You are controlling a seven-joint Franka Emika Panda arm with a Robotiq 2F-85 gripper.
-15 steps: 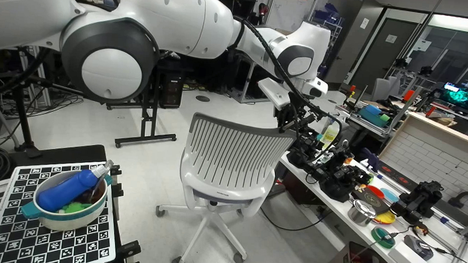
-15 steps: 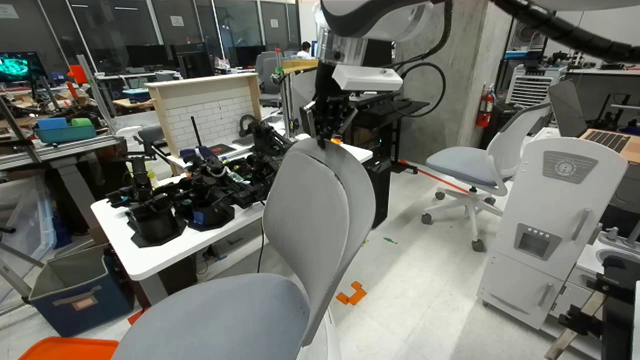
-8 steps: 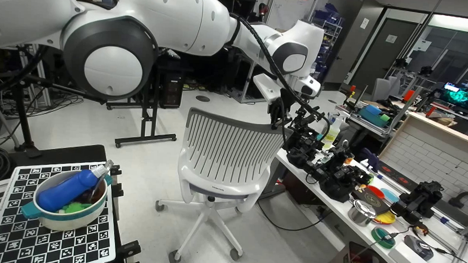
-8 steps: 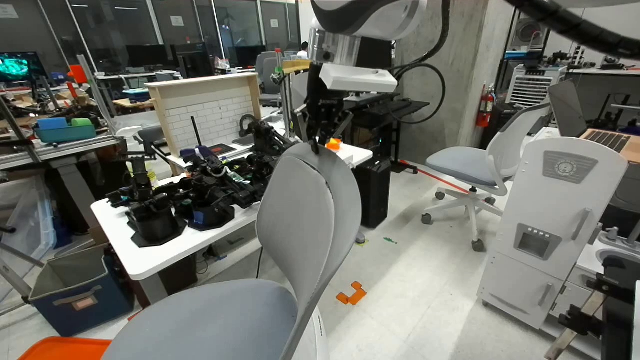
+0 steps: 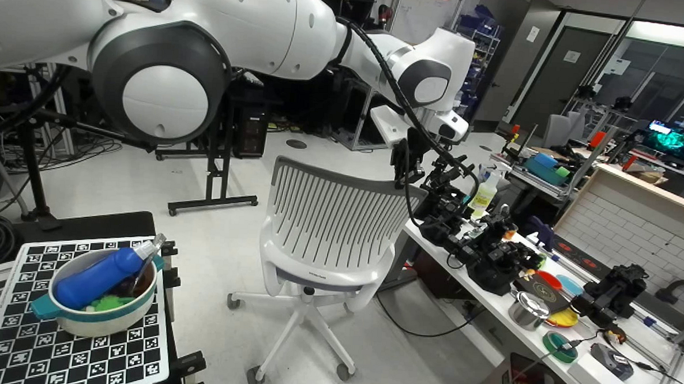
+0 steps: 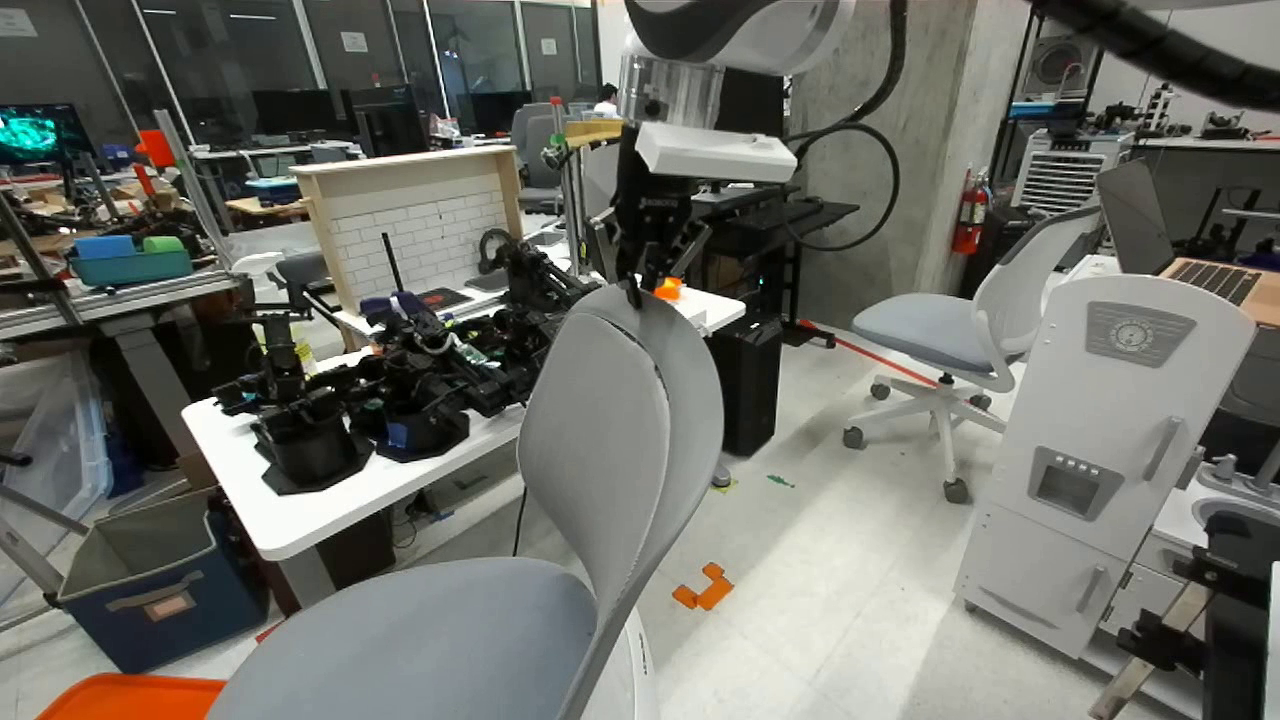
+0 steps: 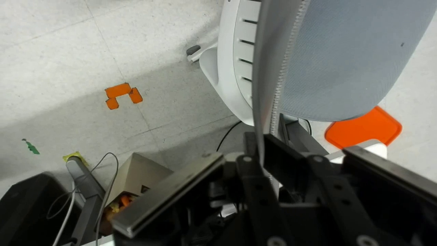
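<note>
Atop the chair, the nearly closed hand pinches the backrest, both shifted from a second ago, so the chair seems to follow.

Pincer: blurred, cut off by the lower edge in the wrist view. Chair seat: cut off below in an exterior view; orange tray, likewise. Backrest lettering: too small to read.

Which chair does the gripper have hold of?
The foreground chair in an exterior view: the gripper pinches the top edge of its backrest. The farther chair beside the white cabinet stands apart.
</note>
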